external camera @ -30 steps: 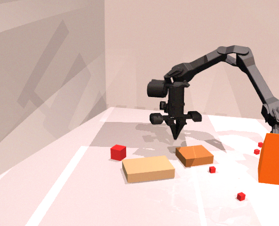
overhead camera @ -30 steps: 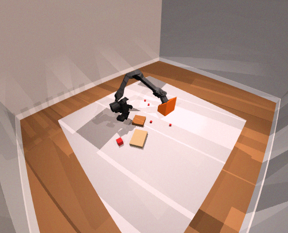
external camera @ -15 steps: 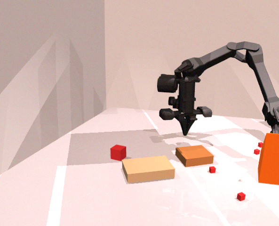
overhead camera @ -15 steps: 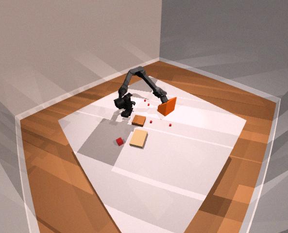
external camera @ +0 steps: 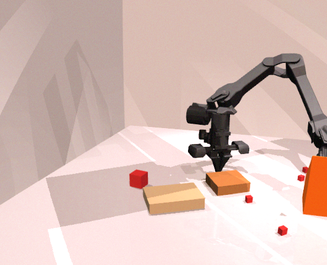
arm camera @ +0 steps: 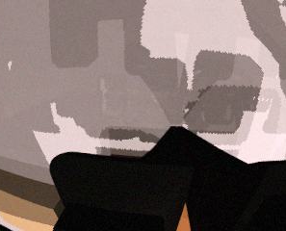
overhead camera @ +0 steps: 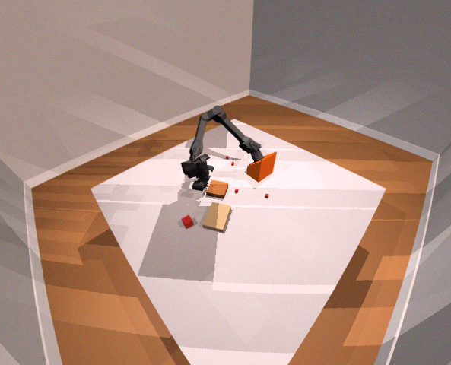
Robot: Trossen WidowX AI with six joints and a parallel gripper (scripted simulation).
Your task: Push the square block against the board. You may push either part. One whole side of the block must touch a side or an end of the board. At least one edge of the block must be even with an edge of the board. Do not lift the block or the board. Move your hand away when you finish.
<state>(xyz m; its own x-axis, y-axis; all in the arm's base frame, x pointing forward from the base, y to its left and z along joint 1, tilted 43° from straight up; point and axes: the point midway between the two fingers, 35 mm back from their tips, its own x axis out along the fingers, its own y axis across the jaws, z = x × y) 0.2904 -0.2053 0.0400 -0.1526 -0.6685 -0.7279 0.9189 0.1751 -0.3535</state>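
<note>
The square orange-brown block point(overhead camera: 217, 188) point(external camera: 227, 178) point(arm camera: 184, 222) lies flat. The larger tan board point(overhead camera: 217, 217) point(external camera: 173, 194) point(arm camera: 24, 221) lies flat nearer the top camera, with a gap between it and the block. My gripper point(external camera: 219, 170) point(arm camera: 175, 133) is shut and empty, pointing down. In the exterior view its tips are just behind the block's far edge, low near the table; whether they touch the block cannot be told. In the wrist view the fingers hide most of the block. In the top view the fingertips are not clear.
A red cube point(overhead camera: 187, 221) point(external camera: 138, 179) sits beside the board. Small red cubes lie near the block point(overhead camera: 236, 190) point(external camera: 248, 199) and farther off point(overhead camera: 266, 195) point(external camera: 282, 229). Two more lie near the arm's base. An upright orange wedge-like panel point(overhead camera: 266, 166) point(external camera: 321, 188) stands by the base.
</note>
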